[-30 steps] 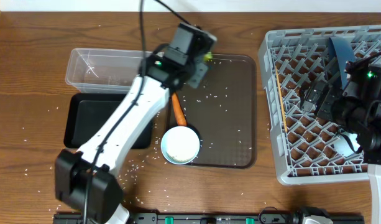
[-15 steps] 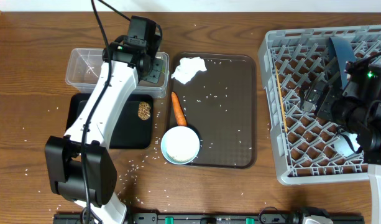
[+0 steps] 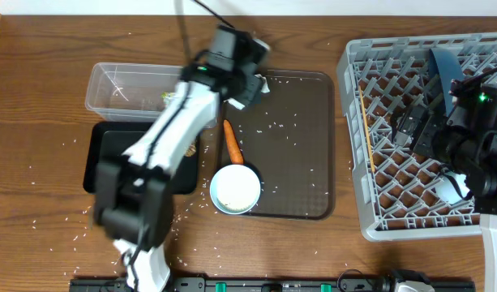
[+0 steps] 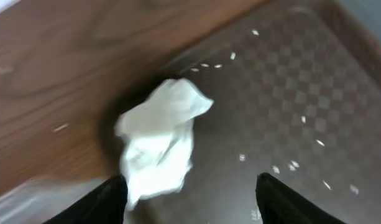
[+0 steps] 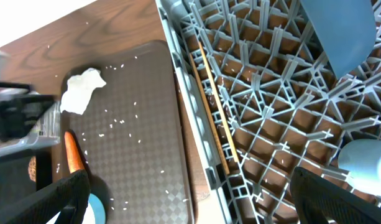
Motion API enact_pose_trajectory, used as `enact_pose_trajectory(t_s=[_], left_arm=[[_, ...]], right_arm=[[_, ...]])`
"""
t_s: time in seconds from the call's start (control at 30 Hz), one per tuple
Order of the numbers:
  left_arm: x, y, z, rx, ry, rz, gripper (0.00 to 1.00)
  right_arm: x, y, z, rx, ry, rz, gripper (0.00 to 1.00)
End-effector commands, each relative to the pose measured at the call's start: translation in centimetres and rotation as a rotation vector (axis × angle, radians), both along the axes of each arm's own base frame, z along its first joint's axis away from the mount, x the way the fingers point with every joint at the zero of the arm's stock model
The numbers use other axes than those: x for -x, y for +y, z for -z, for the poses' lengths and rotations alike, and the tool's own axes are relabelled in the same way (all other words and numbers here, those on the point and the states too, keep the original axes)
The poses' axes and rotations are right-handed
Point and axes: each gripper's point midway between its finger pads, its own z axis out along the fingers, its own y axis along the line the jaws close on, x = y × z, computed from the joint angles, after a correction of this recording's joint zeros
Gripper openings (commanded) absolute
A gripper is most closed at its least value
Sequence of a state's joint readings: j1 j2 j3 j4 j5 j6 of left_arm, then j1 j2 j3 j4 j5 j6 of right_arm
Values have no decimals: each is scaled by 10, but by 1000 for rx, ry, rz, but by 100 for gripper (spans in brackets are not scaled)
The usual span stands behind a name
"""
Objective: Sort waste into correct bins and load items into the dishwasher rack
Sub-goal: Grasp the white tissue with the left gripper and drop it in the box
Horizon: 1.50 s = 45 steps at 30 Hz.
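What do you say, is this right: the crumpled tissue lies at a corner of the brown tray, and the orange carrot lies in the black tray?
One thing is wrong. The carrot is not in the black tray; it lies on the brown tray, just beside the white bowl, as the overhead view shows. The crumpled tissue does lie at a corner of the brown tray.

Crumpled white tissue (image 4: 159, 140) lies at the brown tray's (image 3: 305, 162) far-left corner, the orange carrot (image 3: 232, 143) just beside the white bowl (image 3: 235, 189), while chopsticks (image 3: 366, 126) lie flat and the dark-blue plate (image 3: 444, 65) stands on edge in the grey lattice rack (image 3: 410, 227).
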State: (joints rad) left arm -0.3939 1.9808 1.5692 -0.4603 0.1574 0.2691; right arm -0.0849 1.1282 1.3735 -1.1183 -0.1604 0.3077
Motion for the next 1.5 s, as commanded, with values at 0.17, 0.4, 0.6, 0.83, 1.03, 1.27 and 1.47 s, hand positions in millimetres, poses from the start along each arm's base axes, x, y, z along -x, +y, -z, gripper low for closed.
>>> enact_pose_trajectory(t_s=[0.17, 0.4, 0.6, 0.83, 1.03, 1.27, 1.47], left_arm=[[-23, -5, 88, -121, 4, 13, 68], [-31, -4, 103, -136, -15, -2, 66], [-24, -3, 122, -144, 34, -11, 43], [0, -24, 115, -62, 124, 10, 6], [30, -42, 60, -38, 137, 15, 6], [57, -6, -25, -126, 62, -45, 6], [40, 82, -43, -258, 27, -259, 6]], right_arm=[[0, -5, -2, -1, -5, 27, 99], [0, -5, -2, 0, -6, 27, 99], [0, -6, -2, 0, -6, 26, 99], [0, -9, -2, 17, -4, 41, 99], [0, -9, -2, 17, -5, 41, 99], [0, -9, -2, 16, -4, 41, 99], [0, -9, -2, 16, -4, 41, 99]])
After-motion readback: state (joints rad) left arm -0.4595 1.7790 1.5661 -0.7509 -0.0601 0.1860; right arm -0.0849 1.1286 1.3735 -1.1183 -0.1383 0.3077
